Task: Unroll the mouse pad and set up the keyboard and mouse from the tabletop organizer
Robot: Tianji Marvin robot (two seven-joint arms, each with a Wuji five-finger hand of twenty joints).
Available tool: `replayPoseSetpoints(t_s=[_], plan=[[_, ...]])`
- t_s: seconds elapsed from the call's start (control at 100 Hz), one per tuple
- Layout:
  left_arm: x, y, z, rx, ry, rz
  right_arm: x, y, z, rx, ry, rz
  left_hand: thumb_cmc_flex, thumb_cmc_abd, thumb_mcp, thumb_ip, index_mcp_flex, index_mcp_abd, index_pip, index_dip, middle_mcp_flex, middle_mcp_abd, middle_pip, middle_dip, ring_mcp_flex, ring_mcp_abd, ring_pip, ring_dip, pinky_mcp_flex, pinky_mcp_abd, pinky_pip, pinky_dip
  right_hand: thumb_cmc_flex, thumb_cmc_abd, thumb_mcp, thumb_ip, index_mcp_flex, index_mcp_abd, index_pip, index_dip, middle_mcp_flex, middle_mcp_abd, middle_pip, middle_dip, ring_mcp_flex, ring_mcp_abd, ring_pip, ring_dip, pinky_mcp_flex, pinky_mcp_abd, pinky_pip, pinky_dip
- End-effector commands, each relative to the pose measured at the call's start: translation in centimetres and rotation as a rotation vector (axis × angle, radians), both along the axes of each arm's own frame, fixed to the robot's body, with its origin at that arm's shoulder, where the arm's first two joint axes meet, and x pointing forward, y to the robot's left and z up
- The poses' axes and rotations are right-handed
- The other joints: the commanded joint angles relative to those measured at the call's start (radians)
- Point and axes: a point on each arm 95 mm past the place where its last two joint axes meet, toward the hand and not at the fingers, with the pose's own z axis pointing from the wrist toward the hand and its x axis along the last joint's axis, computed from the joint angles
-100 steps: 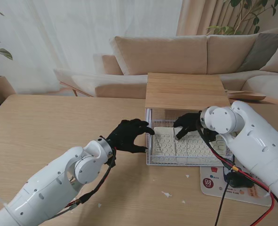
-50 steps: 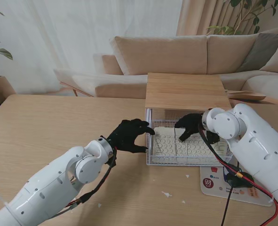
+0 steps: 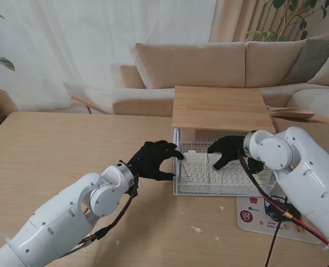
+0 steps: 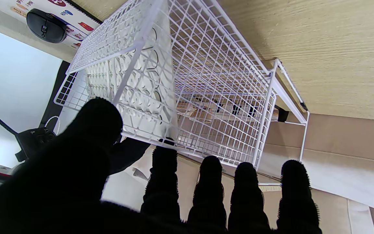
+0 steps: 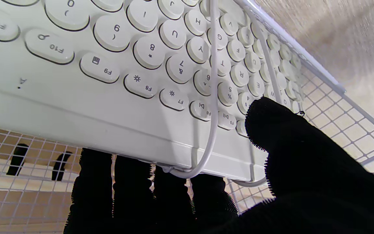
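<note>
the keyboard [image 3: 211, 169] is white with round keys and sits in the pulled-out wire drawer [image 3: 222, 189] of the organizer [image 3: 220, 108], which has a wooden top. from the stand view only part of the keyboard shows, the rest is hidden by the right hand and arm. the right hand [image 3: 226, 151] is on it: in the right wrist view four fingers [image 5: 131, 191] go under the back edge of the keyboard [image 5: 115, 74] and the thumb sits on top near the function row, so it's pinching that edge. a thin white cable [image 5: 211, 97] loops across the keys, can't see where it ends

the left hand [image 3: 152, 159] is at the left side of the drawer, fingers a bit apart and curled at the wire rim. in its wrist view the fingertips [image 4: 164, 159] sit right at the edge of the wire mesh [image 4: 206, 81], but i can't tell if they're really gripping it or just touching

the mouse [image 4: 45, 25] is black and only shows fully in the left wrist view, resting on the printed mouse pad [image 3: 267, 219], which lies flat on the table [image 3: 58, 150] nearer to me than the drawer, on the right. in the stand view the right arm and its cables cover a good part of the pad and hide the mouse partly
</note>
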Motion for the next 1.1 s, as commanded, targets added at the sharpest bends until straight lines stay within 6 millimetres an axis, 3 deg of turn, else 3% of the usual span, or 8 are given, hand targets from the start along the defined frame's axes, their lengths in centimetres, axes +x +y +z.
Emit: replayPoseSetpoints(t_s=[0.0, 0.26, 0.53, 0.63, 0.67, 0.74, 0.93, 1.09], plan=[[0.0, 0.4, -1.1, 0.028, 0.031, 0.011, -0.9, -0.2, -1.5, -0.021, 0.051, 0.003, -0.009, 0.035, -0.015, 0.039, 0.089, 0.097, 0.095, 0.015, -0.002, -0.033, 0.004, 0.007, -0.014, -0.027, 0.000, -0.004, 0.000, 0.009, -0.035, -0.012, -0.016, -0.031, 0.022, -0.036, 0.061, -0.054, 0.061, 0.027, 0.024, -0.050, 0.051, 0.011, 0.058, -0.029, 0.032, 0.009, -0.002, 0.015, 0.040, -0.003], [0.1, 0.5, -1.1, 0.032, 0.030, 0.016, -1.2, -0.9, -2.3, -0.047, 0.061, -0.013, -0.008, 0.034, -0.015, 0.039, 0.075, 0.098, 0.094, 0.015, -0.003, -0.033, 0.004, 0.007, -0.014, -0.027, 0.000, -0.004, 0.000, 0.009, -0.038, -0.011, 0.007, -0.034, 0.026, -0.033, 0.072, -0.066, 0.060, 0.031, 0.027, -0.055, 0.044, 0.019, 0.049, -0.030, 0.024, 0.008, -0.009, 0.014, 0.035, -0.004], [0.2, 0.4, -1.1, 0.021, 0.027, 0.016, -0.8, -1.1, -3.6, -0.062, 0.055, -0.042, -0.008, 0.033, -0.022, 0.040, -0.090, 0.060, 0.064, 0.008, -0.002, -0.029, 0.002, 0.006, -0.014, -0.023, -0.002, -0.004, -0.001, 0.009, -0.046, -0.011, 0.080, -0.038, 0.080, -0.031, 0.087, -0.068, 0.070, 0.035, 0.056, -0.053, 0.067, 0.037, 0.084, -0.032, 0.062, 0.023, 0.034, 0.003, 0.096, 0.018], [0.3, 0.4, -1.0, 0.017, 0.024, 0.018, -0.7, -1.1, -3.9, -0.065, 0.027, -0.037, -0.004, 0.034, -0.028, 0.043, -0.096, 0.050, -0.006, -0.045, -0.004, -0.026, 0.001, 0.005, -0.015, -0.020, -0.002, -0.003, 0.000, 0.009, -0.049, -0.008, 0.122, -0.051, 0.117, -0.043, 0.108, -0.079, 0.107, 0.044, 0.084, -0.054, 0.107, 0.063, 0.111, -0.034, 0.133, 0.055, 0.063, -0.006, 0.166, 0.042], [0.3, 0.4, -1.0, 0.015, 0.022, 0.019, -0.6, -1.1, -4.0, -0.060, 0.016, -0.035, -0.004, 0.032, -0.028, 0.043, -0.095, 0.045, -0.049, -0.074, -0.004, -0.027, 0.000, 0.005, -0.016, -0.017, -0.004, -0.003, 0.000, 0.009, -0.052, -0.007, 0.163, -0.066, 0.116, -0.098, 0.101, -0.095, 0.194, -0.002, 0.108, -0.053, 0.131, 0.093, 0.131, -0.036, 0.184, 0.084, 0.079, -0.008, 0.204, 0.052], [0.4, 0.5, -1.0, 0.009, 0.018, 0.021, -0.5, -1.1, -4.1, -0.053, 0.003, -0.036, -0.003, 0.030, -0.027, 0.044, -0.092, 0.042, -0.104, -0.108, -0.004, -0.026, -0.002, 0.004, -0.016, -0.016, -0.001, 0.000, 0.000, 0.009, -0.053, -0.004, 0.185, -0.083, 0.119, -0.120, 0.092, -0.107, 0.272, -0.001, 0.127, -0.050, 0.170, 0.132, 0.146, -0.042, 0.257, 0.125, 0.093, -0.012, 0.249, 0.070], [0.5, 0.5, -0.9, 0.000, 0.004, 0.027, -0.3, -0.9, -4.0, -0.040, -0.019, -0.028, -0.004, 0.019, -0.020, 0.045, -0.087, 0.068, -0.322, -0.221, -0.007, -0.023, -0.020, -0.007, -0.018, -0.014, -0.008, -0.002, 0.000, 0.010, -0.055, 0.011, 0.235, -0.116, 0.117, -0.143, 0.083, -0.155, 0.465, -0.030, 0.190, -0.052, 0.211, 0.194, 0.195, -0.045, 0.340, 0.178, 0.133, -0.009, 0.315, 0.099], [0.6, 0.7, -0.6, -0.018, -0.017, 0.040, -0.1, -0.6, -3.9, -0.003, -0.056, -0.021, -0.010, 0.014, -0.015, 0.045, -0.081, 0.089, -0.397, -0.258, -0.014, -0.019, -0.052, -0.025, -0.023, -0.008, -0.020, 0.001, 0.001, 0.008, -0.053, 0.016, 0.280, -0.135, 0.158, -0.144, 0.171, -0.186, 0.520, -0.021, 0.282, -0.037, 0.234, 0.206, 0.271, -0.035, 0.395, 0.199, 0.188, 0.005, 0.368, 0.119]])
